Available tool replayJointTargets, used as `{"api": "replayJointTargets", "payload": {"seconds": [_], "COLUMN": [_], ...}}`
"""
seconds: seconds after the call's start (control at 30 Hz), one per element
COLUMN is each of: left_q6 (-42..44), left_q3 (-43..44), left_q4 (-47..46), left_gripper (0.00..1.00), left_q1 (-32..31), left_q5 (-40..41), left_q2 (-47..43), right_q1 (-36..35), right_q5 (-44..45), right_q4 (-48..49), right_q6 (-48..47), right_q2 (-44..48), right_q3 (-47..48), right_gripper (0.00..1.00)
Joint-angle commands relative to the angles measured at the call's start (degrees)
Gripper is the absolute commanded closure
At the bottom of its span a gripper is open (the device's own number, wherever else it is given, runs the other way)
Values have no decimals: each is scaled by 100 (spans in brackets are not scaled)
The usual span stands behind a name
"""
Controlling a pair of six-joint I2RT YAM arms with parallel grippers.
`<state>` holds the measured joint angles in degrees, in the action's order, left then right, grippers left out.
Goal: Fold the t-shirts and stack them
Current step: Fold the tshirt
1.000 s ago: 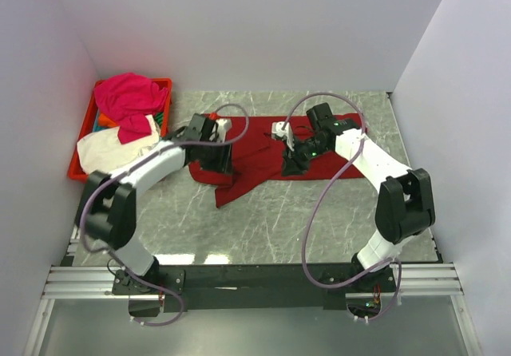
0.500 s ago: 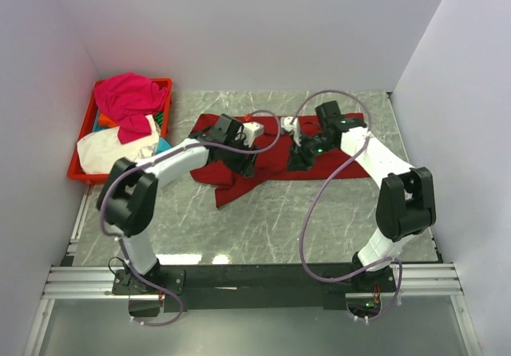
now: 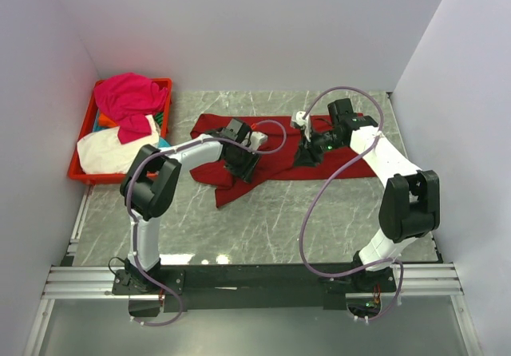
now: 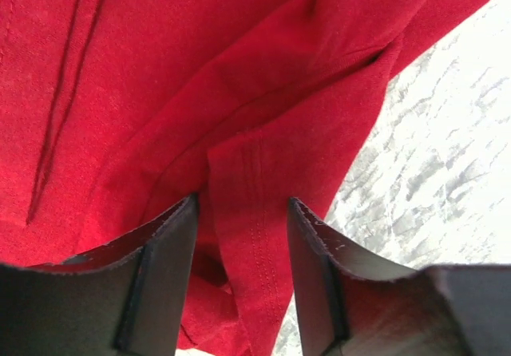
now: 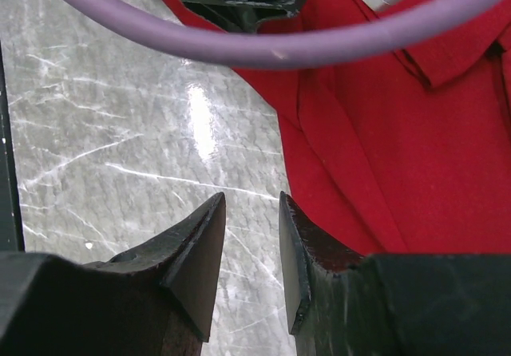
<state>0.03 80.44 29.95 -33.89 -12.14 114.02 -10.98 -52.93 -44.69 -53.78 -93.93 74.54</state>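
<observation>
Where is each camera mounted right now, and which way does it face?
Top external: above and behind the robot, facing down at the table; shows left arm, right arm, dark red shirt, crate.
Left wrist: on the left arm, facing down close onto the shirt; left fingers straddle a hem.
Right wrist: on the right arm, facing down at the shirt's edge and bare table; right fingers and a purple cable show.
Shared: all three show the shirt.

My left end effector (image 3: 244,163) and right end effector (image 3: 308,157) hang over the spread t-shirt (image 3: 275,161), the heaped crate (image 3: 80,173) at its left.
</observation>
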Motion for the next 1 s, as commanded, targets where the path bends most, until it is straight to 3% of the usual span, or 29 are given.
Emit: {"api": "replayJointTargets", "payload": {"seconds": [0.0,0.1,0.3,0.37,0.63,0.97], "left_q6": [111,85,41,41,216,1033], "left_q3": [314,297,279,287,551,2132], "left_q4": [186,177,221,239,309,827], "left_gripper": [47,54,85,99,100,100], "left_q1": [-48,-65,-74,-65,-74,-74], "left_q5": [-51,-69,-174,-245,124,493], "left_q2": [103,95,-90,-134,-459,-20], "right_q1": [44,61,123,132,272,325], "right_q5": [-209,-227,-262,-271,-297,-280], "right_q4": [-84,-75,-93,-93,-93,-84], "right_q6": [-115,-98,-71,-63,-36,8], "right_q2": [323,349,340,331,375,366], "right_q3": [-10,-19,8,16,8,16], "right_gripper": [60,60,60,60,61,61]}}
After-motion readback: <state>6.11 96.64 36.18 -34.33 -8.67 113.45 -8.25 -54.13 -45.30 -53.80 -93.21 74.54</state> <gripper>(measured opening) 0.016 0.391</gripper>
